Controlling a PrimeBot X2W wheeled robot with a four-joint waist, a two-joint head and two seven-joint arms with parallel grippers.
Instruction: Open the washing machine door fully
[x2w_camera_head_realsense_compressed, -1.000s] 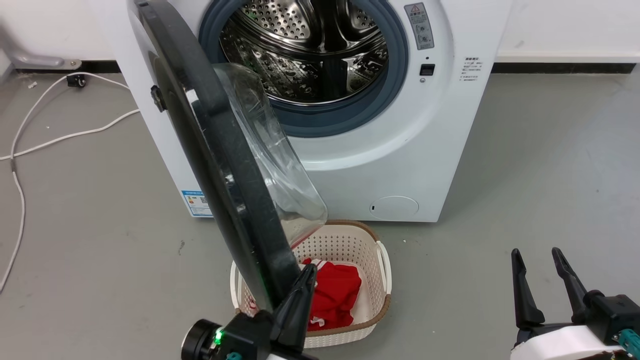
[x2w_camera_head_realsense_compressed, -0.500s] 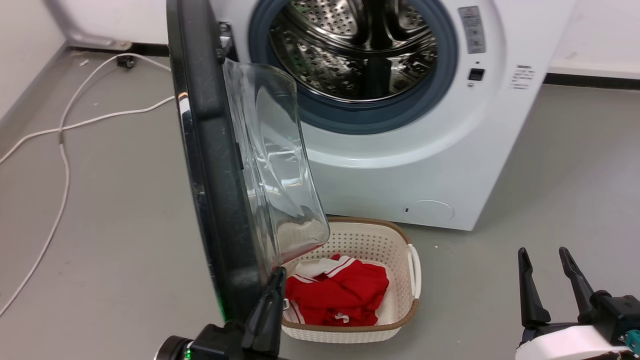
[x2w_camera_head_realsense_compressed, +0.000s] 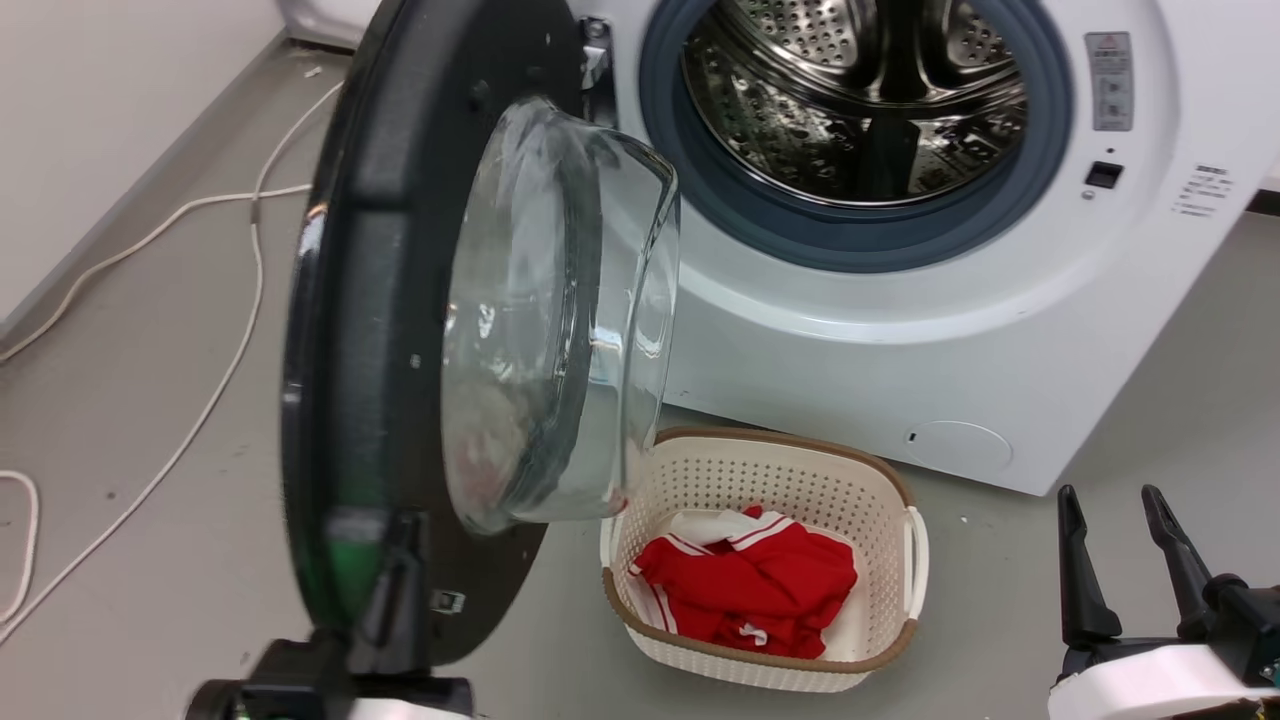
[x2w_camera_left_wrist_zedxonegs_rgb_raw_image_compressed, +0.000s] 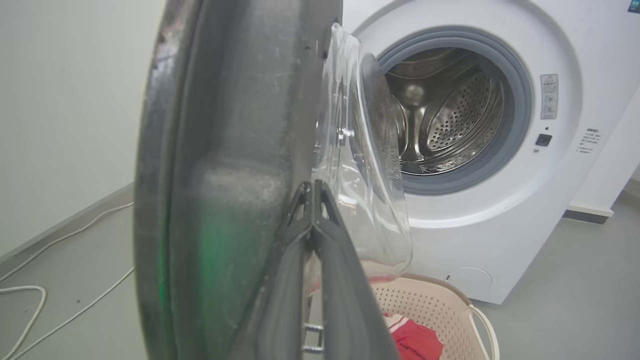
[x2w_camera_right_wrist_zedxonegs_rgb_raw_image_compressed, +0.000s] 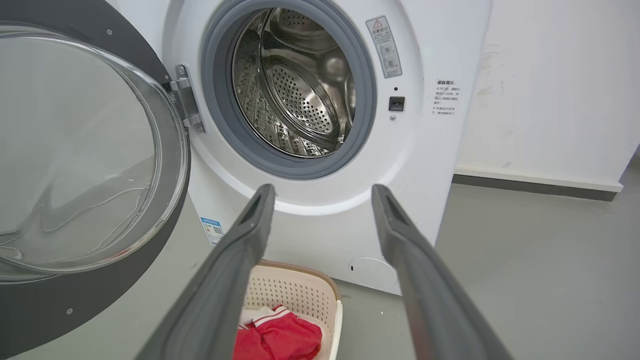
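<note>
The white washing machine (x2w_camera_head_realsense_compressed: 900, 350) stands with its steel drum exposed. Its round black washing machine door (x2w_camera_head_realsense_compressed: 380, 300) is swung out to the left on a metal hinge (x2w_camera_right_wrist_zedxonegs_rgb_raw_image_compressed: 187, 100), inner face and clear glass bowl (x2w_camera_head_realsense_compressed: 540, 320) turned toward me. My left gripper (x2w_camera_head_realsense_compressed: 403, 540) is shut, fingertips together against the door's inner face near its lower rim. In the left wrist view the joined tips of the left gripper (x2w_camera_left_wrist_zedxonegs_rgb_raw_image_compressed: 312, 186) lie on the door (x2w_camera_left_wrist_zedxonegs_rgb_raw_image_compressed: 225, 150) beside the bowl. My right gripper (x2w_camera_head_realsense_compressed: 1108, 492) hangs open at lower right, apart from everything; the right gripper (x2w_camera_right_wrist_zedxonegs_rgb_raw_image_compressed: 324, 189) points at the machine front.
A cream perforated basket (x2w_camera_head_realsense_compressed: 760, 440) holding a red garment (x2w_camera_head_realsense_compressed: 760, 580) sits on the grey floor under the door's swing, just in front of the machine. A white cable (x2w_camera_head_realsense_compressed: 200, 400) trails over the floor at left, near the wall (x2w_camera_head_realsense_compressed: 100, 120).
The door has swung wider, from nearly edge-on to showing its inner face, with my left gripper following against it. The head camera has shifted, moving the whole scene right. The right gripper has shifted and turned a little.
</note>
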